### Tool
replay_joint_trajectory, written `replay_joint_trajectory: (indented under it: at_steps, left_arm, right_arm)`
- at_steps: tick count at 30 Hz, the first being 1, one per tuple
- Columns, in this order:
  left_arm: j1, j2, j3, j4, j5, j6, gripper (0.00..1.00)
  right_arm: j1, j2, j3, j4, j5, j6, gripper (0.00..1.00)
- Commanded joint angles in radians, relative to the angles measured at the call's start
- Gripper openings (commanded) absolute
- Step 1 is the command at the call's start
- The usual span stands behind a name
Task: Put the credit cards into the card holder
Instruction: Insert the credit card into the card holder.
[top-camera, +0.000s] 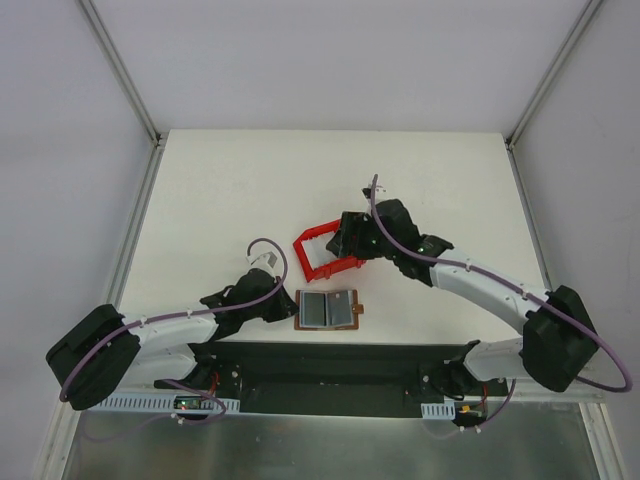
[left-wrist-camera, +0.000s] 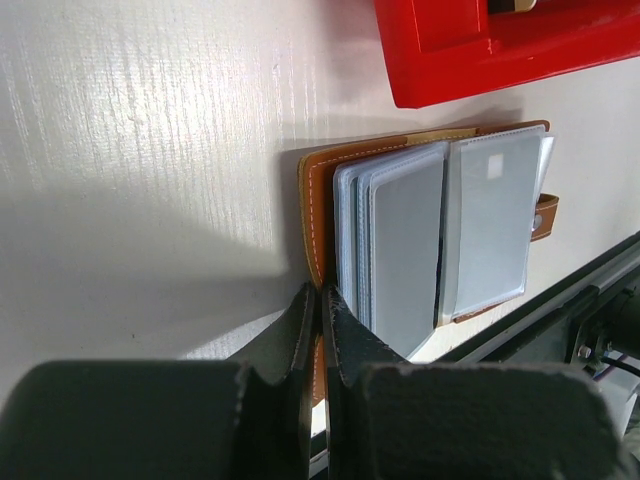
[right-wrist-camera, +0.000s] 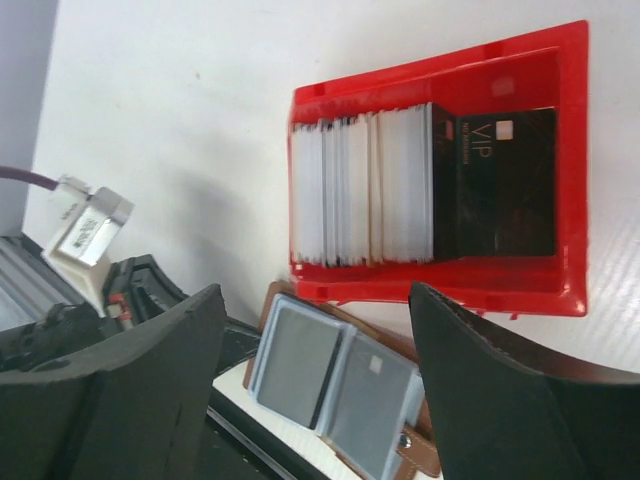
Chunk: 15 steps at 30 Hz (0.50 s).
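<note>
The brown card holder (top-camera: 327, 309) lies open near the table's front edge, its grey-blue sleeves (left-wrist-camera: 400, 240) facing up. One sleeve holds a pale card (left-wrist-camera: 492, 225). My left gripper (left-wrist-camera: 322, 292) is shut on the holder's brown left edge; it also shows in the top view (top-camera: 283, 307). Several whitish credit cards (right-wrist-camera: 360, 190) stand on edge in a red tray (right-wrist-camera: 440, 285), next to a black VIP card (right-wrist-camera: 500, 185). My right gripper (right-wrist-camera: 315, 300) is open and empty above the tray's near side, and also shows from above (top-camera: 342, 240). The holder also shows in the right wrist view (right-wrist-camera: 330, 380).
The red tray (top-camera: 312, 252) sits just behind the card holder, partly hidden under the right wrist. A black base rail (top-camera: 330, 365) runs along the table's front edge, close to the holder. The holder's strap tab (top-camera: 360, 309) sticks out on its right.
</note>
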Motion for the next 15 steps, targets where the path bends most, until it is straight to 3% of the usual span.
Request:
replay_joint_trajectory:
  at_steps: [1, 15]
  left_arm:
    - [0.009, 0.017, 0.009, -0.120, -0.024, 0.057, 0.00]
    - [0.010, 0.003, 0.014, -0.121, -0.020, 0.070, 0.00]
  right_arm:
    - [-0.046, 0.079, 0.100, -0.100, -0.066, -0.091, 0.77]
    - [-0.125, 0.299, 0.240, -0.145, -0.200, -0.156, 0.80]
